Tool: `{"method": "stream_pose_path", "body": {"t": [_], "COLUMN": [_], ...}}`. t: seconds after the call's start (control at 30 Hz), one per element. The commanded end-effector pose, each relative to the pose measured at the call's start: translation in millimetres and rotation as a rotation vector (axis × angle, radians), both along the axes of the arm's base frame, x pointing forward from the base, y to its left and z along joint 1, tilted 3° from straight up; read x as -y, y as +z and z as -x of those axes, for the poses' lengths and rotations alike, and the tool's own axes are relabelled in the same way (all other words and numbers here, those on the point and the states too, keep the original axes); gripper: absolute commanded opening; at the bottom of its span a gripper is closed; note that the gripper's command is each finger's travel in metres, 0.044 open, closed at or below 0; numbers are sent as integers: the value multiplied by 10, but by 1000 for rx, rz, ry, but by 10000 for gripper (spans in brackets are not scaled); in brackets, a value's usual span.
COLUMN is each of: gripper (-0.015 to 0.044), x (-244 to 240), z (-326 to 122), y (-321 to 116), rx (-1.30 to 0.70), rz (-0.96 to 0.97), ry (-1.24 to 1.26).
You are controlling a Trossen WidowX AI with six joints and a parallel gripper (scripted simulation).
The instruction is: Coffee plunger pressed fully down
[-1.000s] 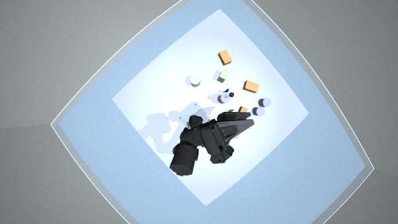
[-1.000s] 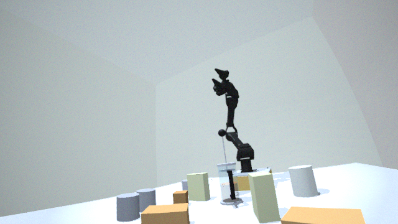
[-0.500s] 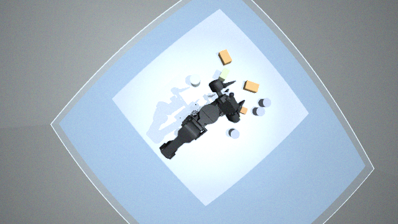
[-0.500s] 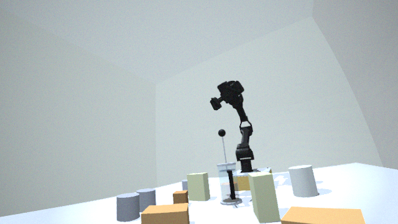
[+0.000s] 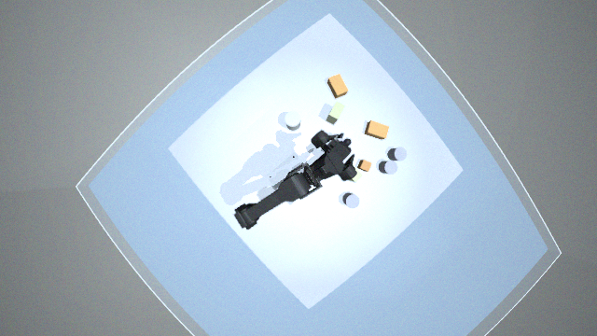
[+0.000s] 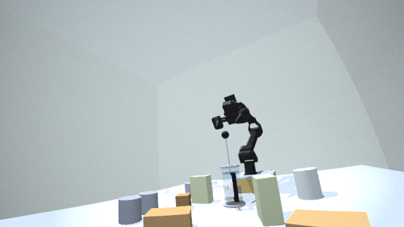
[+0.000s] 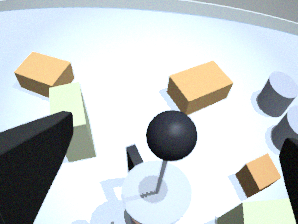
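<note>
With its jaws wide and empty, the gripper [image 6: 218, 123] hangs just above the plunger knob [image 7: 172, 135] of the press [image 6: 230, 186] near the tabletop's middle, where an off-centre push could tip the press.

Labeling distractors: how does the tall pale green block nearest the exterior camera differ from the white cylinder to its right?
The pale green block is flat-sided with square edges; the white cylinder is round. The block is greenish, the cylinder near white. The block stands nearer the exterior camera, and the cylinder stands farther back. Both stand upright on the table, untouched by the open hand.
</note>
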State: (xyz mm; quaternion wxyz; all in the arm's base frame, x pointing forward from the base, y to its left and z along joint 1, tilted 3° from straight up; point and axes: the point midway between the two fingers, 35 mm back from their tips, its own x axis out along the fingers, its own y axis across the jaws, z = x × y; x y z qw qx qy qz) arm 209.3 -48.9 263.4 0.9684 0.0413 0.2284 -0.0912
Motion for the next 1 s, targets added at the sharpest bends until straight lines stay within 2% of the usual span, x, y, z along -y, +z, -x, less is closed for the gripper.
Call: {"method": "stream_pose_path", "body": {"t": [0.0, 0.97], "gripper": [440, 440], "x": [-5, 49], "z": [-2, -339], "y": [-244, -409], "rx": [-4, -1], "rz": [6, 7], "ry": [6, 8]}}
